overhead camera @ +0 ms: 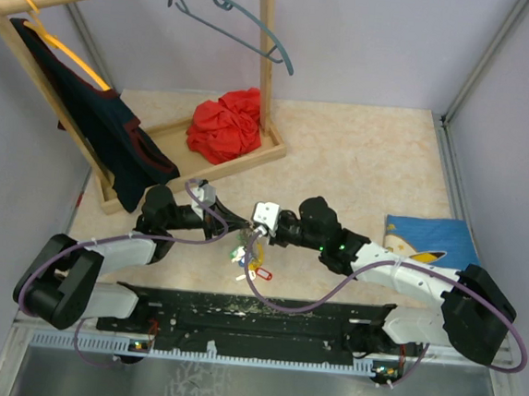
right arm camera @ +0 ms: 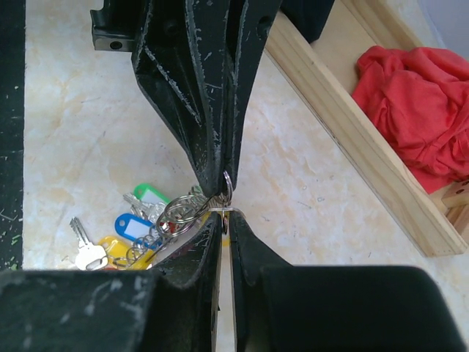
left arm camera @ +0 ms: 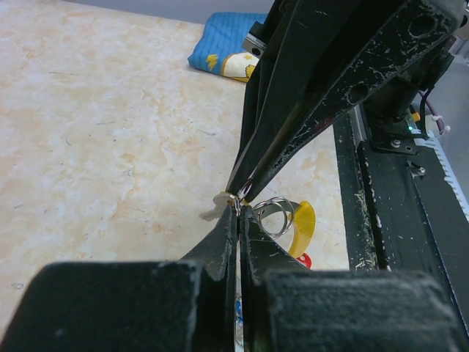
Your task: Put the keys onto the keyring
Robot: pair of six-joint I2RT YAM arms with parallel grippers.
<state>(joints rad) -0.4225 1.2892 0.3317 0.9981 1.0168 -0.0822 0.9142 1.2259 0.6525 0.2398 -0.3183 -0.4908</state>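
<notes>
The two grippers meet tip to tip well above the table (overhead camera: 360, 160), close in front of the arm bases, and that meeting point is the hardest part to read. The left gripper (left arm camera: 238, 213) has its jaws pressed together, with only a hairline seam between them, pinching a thin loop of the keyring (left arm camera: 275, 215) at the very tips. The right gripper (right arm camera: 226, 218) comes in from the opposite side with its jaws drawn almost together. A narrow slit shows between them, and they nip the same thin wire (how firmly it bites cannot be made out). In the overhead view the fingers and the right wrist camera cover the ring entirely. Only a small cluster of coloured tags shows below them. The keys (right arm camera: 135, 227) hang and lie in a bunch just beside the tips, on the side toward the arm bases. Green, blue and yellow tags overlap there, with several small wire loops tangled among them, so which loop belongs to which key cannot be told. One silver key (right arm camera: 88, 253) lies a little apart on the tabletop. A red tag lies in plain sight beside the yellow one. Farther back, a red cloth (right arm camera: 410, 103) sits in a wooden tray (right arm camera: 344, 117), cut off at the frame edge. A blue cloth (overhead camera: 428, 240) lies partly under the right arm.
</notes>
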